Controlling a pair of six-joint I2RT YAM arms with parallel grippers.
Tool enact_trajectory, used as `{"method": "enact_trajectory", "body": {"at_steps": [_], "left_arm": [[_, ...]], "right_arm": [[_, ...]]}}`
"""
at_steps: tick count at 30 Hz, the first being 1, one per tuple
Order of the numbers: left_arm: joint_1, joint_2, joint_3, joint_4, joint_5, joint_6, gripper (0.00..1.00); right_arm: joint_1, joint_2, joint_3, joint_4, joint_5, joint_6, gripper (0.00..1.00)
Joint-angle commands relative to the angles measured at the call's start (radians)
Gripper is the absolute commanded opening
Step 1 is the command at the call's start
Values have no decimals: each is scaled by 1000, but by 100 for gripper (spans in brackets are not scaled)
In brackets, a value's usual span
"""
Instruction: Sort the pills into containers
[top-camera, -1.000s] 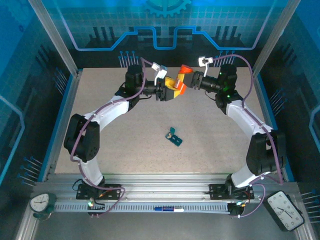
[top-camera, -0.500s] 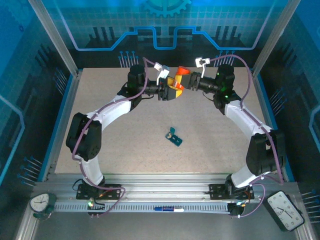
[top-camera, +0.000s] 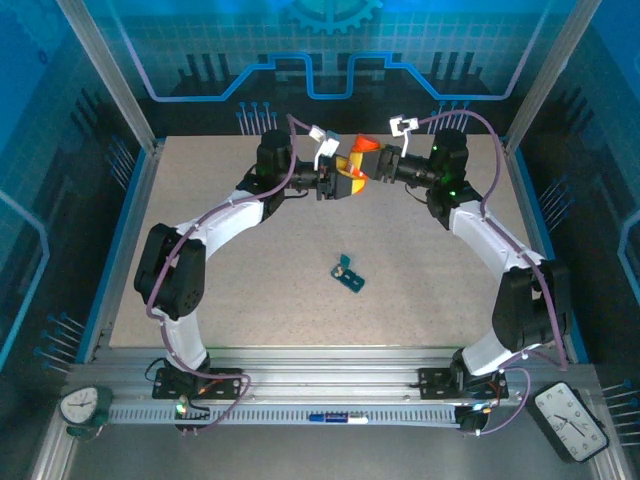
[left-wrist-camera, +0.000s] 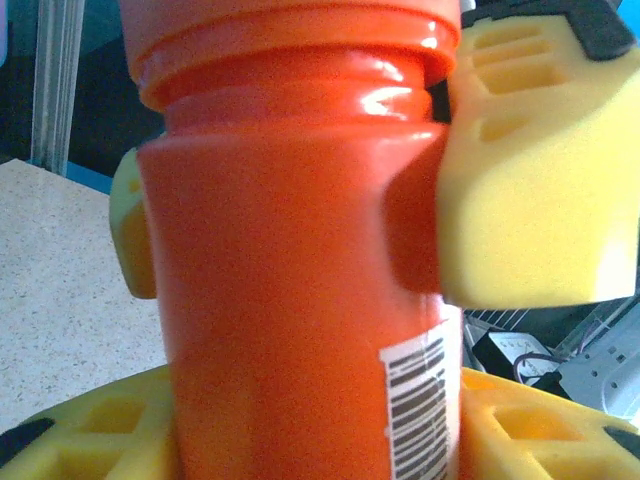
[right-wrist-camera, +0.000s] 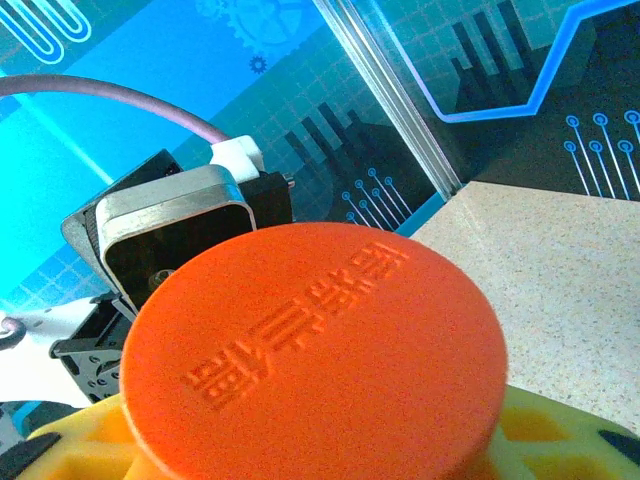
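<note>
On the left, the left gripper (top-camera: 338, 184) reaches in over the far side of the table (top-camera: 220, 290) and hugs the fat body of the orange bottle (left-wrist-camera: 290, 280). In the left wrist view its two yellow fingers (left-wrist-camera: 90, 435) sit tight against both sides of the bottle, low down by the barcode label (left-wrist-camera: 420, 390). So it is closed on the bottle and holds it up in the air. I think it grips the wide part because that is the best place to stop the bottle from spinning. In the middle of the table, nearer the arm bases, lies the little teal pill box (top-camera: 348, 273). It is well apart from both grippers and nothing touches it. It is too small to tell if its lids are open. It likely waits there in the open so pills can be dropped into it later. On the right, the right gripper (top-camera: 378, 163) comes at the bottle from the other end, facing the round orange cap (right-wrist-camera: 310, 350). One finger sits on each side of the cap. I cannot tell if they are squeezing or just resting loose. My guess is that this gripper is there to twist the cap while the other one holds the bottle firm. The cap is on, so no pills are out yet and the sorting has not begun.
</note>
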Motion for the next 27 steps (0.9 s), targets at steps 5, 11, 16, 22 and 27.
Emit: {"method": "enact_trajectory", "body": {"at_steps": [5, 11, 16, 22, 27], "left_arm": [[-5, 18, 62, 63, 25, 33, 7], [6, 34, 99, 76, 15, 55, 0], [8, 32, 78, 98, 1, 130, 0], [7, 30, -25, 265, -46, 192, 0], [4, 34, -95, 324, -87, 281, 0]], "right_arm": [[-44, -93, -30, -36, -67, -10, 77], [-112, -204, -153, -83, -138, -40, 79], [-188, -276, -165, -149, -128, -47, 78], [-211, -255, -10, -314, -70, -103, 76], [-192, -194, 147, -475, -28, -193, 76]]}}
